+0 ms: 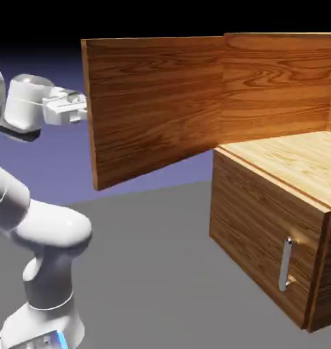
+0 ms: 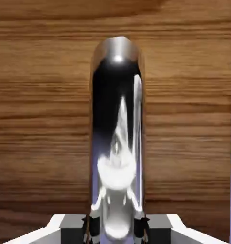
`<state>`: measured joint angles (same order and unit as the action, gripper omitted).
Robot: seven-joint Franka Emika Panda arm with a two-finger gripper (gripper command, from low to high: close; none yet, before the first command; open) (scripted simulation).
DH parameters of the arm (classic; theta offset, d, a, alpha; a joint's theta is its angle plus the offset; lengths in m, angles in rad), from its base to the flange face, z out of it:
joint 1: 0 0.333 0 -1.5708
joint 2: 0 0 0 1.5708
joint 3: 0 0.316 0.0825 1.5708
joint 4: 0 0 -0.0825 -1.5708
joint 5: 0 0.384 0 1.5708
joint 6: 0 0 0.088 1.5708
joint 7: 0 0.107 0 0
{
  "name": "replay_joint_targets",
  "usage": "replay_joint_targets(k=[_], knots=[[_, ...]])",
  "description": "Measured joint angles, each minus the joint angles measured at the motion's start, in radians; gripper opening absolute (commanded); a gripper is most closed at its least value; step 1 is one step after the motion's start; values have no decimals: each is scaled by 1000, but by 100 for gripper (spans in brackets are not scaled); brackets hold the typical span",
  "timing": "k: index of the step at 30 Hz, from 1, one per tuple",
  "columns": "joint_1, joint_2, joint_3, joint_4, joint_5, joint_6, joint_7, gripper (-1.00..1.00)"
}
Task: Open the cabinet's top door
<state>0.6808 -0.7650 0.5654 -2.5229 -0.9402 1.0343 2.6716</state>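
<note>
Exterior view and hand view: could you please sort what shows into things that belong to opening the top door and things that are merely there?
Belongs to the job:
- top door, swung wide open
- its handle, between the tool's tips
- tool, shut on the handle
- cabinet

Merely there:
- lower door, closed
- floor

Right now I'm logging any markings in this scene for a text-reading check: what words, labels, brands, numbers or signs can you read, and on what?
None: no readable text in either view.
The cabinet, its top door and the silver handle show only wood grain and bare metal.
</note>
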Motion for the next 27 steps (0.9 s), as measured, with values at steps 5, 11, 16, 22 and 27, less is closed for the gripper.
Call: replay_joint_targets(k=[5,11,16,22,27], knots=[[-173,-175,77,-64,75,204,-122,-100],[-362,-392,158,-142,146,426,-272,-100],[-539,-562,248,-171,214,570,-394,-100],[-741,-597,408,-31,319,501,-448,-100],[-873,-764,445,-19,456,570,-587,-100]])
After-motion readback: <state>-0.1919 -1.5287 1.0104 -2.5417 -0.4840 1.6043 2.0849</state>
